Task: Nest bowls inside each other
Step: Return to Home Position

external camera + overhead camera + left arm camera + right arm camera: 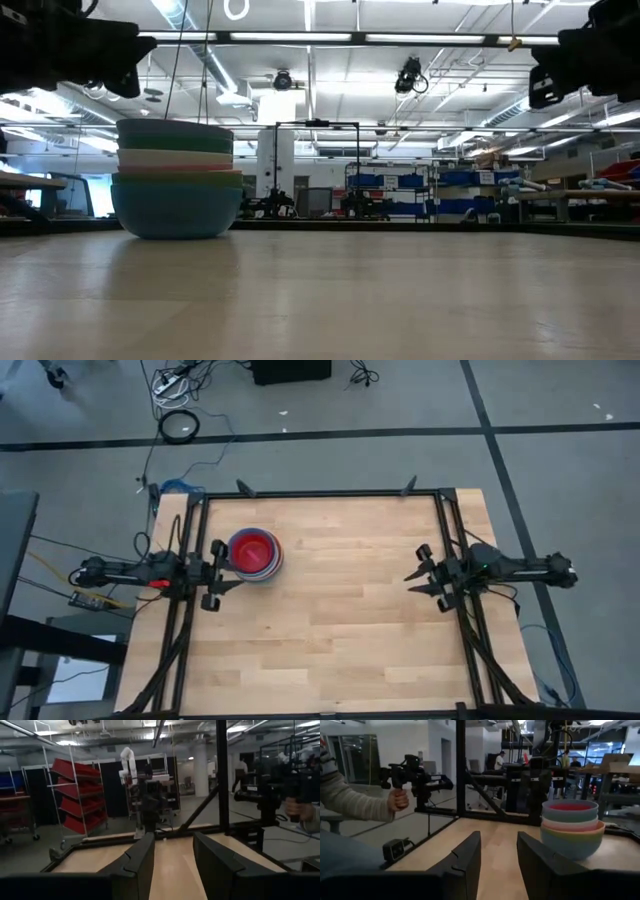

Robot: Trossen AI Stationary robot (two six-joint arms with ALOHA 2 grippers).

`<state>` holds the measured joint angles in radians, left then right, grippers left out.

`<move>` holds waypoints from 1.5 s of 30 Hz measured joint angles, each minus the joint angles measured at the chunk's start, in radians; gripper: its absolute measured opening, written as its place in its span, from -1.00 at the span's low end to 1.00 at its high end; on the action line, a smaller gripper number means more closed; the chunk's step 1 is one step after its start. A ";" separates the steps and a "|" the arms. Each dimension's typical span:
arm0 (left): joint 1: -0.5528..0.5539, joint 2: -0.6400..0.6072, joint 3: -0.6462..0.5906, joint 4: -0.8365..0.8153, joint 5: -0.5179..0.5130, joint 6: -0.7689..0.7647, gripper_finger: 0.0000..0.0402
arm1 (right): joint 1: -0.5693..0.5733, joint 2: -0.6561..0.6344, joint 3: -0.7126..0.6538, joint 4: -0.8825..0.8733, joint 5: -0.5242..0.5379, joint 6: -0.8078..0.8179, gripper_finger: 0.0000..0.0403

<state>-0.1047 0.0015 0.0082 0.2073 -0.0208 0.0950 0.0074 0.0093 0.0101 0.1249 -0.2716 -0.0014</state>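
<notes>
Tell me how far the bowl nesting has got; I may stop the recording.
Done, it seems: the bowls sit nested in one stack beside the left gripper, a red one innermost; no bowl shows apart from it. In hand: nothing; it and the right gripper are open and empty on opposite sides. Left: probably only parking the arms.

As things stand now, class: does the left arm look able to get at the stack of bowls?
Probably yes. The left gripper, open, sits close beside the stack of bowls, and nothing stands between them. The right gripper waits across the table.
</notes>
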 joint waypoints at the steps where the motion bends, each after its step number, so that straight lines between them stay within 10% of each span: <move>1: 0.000 0.000 0.000 -0.002 -0.001 0.003 -0.28 | -0.002 0.000 0.000 -0.001 0.001 -0.007 -0.43; 45: 0.000 0.000 -0.001 -0.042 -0.081 0.028 -0.28 | -0.031 0.005 -0.001 -0.006 0.088 -0.054 -0.43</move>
<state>-0.1047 0.0013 0.0074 0.1654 -0.1020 0.1230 -0.0235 0.0143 0.0093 0.1188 -0.1837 -0.0551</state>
